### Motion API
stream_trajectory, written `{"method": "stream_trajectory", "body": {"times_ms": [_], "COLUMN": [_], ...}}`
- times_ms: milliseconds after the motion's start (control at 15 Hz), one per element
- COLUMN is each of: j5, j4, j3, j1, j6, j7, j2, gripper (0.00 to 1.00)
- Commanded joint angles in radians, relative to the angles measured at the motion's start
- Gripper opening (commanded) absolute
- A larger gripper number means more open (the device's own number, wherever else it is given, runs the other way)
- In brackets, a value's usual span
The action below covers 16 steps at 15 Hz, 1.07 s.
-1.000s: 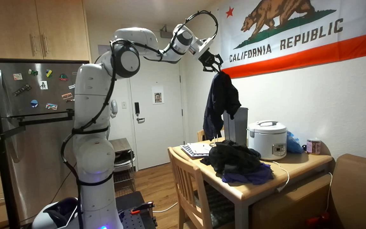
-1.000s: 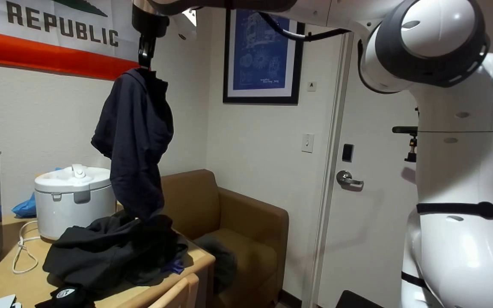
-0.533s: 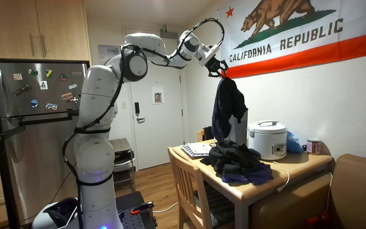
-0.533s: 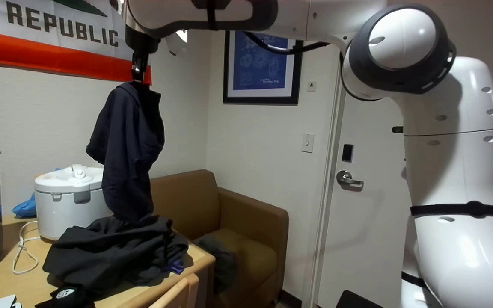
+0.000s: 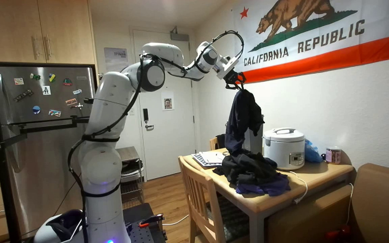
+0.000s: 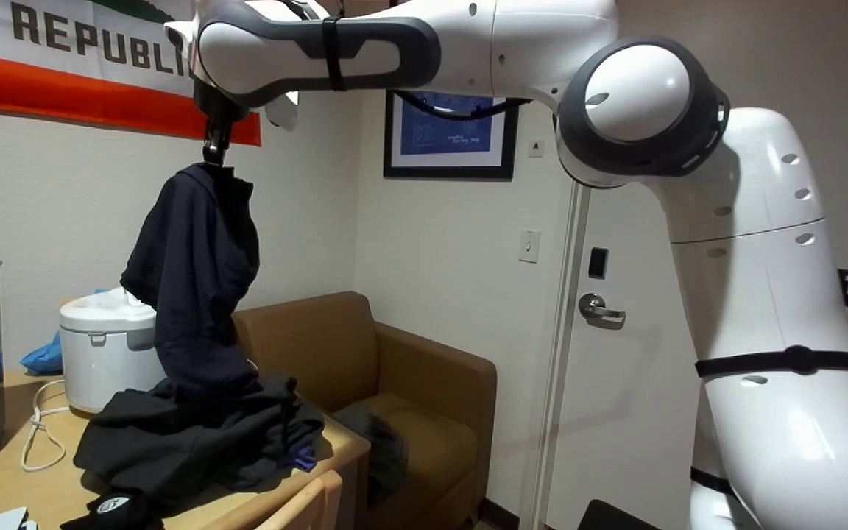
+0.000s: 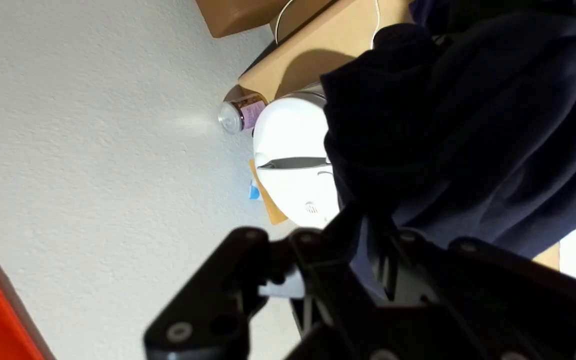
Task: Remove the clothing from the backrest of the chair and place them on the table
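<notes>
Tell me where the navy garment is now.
In an exterior view, right of centre, the navy garment hangs from the jaws, left of the rice cooker, its lower end by the black garment on the table.

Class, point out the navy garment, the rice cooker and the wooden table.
Navy garment [image 6: 199, 276], in an exterior view: hanging middle.
Rice cooker [image 5: 279, 152], in an exterior view: side wall.
Wooden table [image 5: 319, 170], in an exterior view: bare tabletop.

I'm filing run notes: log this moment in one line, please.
gripper: shut on navy garment | navy garment: hanging above table, bottom seemingly touching black clothing | purple cloth: on table | release: not yet
</notes>
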Motion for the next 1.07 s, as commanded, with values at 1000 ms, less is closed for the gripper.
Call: {"method": "stream_trajectory", "body": {"times_ms": [1000], "j5": [0.198], "j4": [-0.128], "j3": [0.008], "j1": [-0.035], "j6": [-0.013], "j7": [-0.026], "j2": [0.043], "gripper": [0.02]}}
